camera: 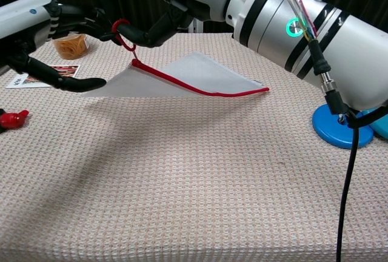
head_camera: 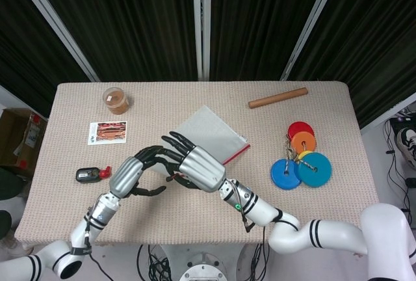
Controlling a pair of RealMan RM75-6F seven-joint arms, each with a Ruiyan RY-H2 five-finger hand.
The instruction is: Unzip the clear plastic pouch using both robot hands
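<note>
The beige table (head_camera: 325, 118) fills mid-frame. At its centre the clear pouch (head_camera: 211, 131) tilts up, near corner hidden behind the right hand (head_camera: 198, 167), which pinches its red pull loop (camera: 123, 33). The left hand (head_camera: 130, 175), fingers spread, holds nothing. Upper left, a small jar (head_camera: 116, 100) holds something orange-brown.

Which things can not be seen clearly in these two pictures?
- Zipper slider on the pouch: too small in both views; only a red loop shows at the right hand.
- Left hand contact with the pouch: hidden by the right hand in the head view, unclear in the chest view.
- Right hand: cut off by the top edge in the chest view.
- Card print: too small.
</note>
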